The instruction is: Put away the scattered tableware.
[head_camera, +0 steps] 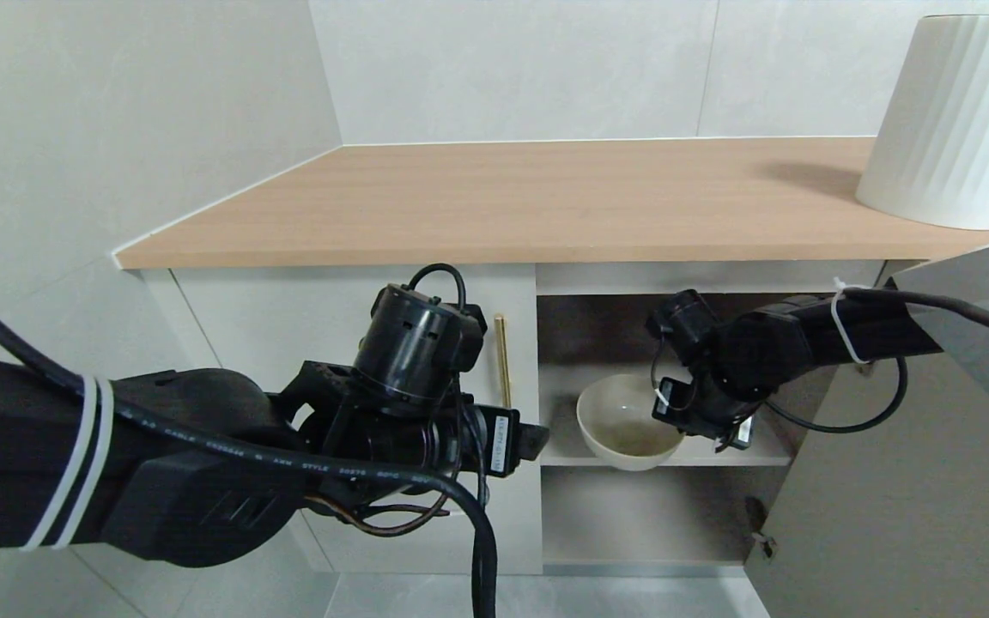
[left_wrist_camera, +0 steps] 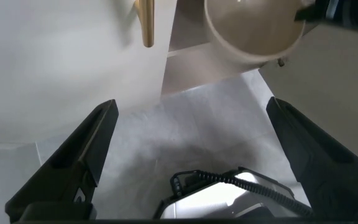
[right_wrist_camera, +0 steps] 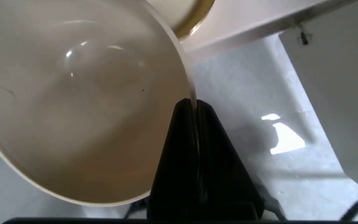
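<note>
Fingers of the right gripper (right_wrist_camera: 194, 107) pinch the bowl (head_camera: 621, 427) by its rim, apparently for shelving in the cupboard (head_camera: 769, 453); left gripper (left_wrist_camera: 191, 111) gapes empty.

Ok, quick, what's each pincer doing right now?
Left pincer: open, holding nothing.
Right pincer: closed on the rim of the bowl.

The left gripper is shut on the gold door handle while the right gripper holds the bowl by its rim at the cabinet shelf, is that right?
Not quite. The left wrist view shows the left gripper open and empty, its fingers apart from the gold door handle. The right gripper does hold the bowl by its rim at the cabinet shelf.
</note>
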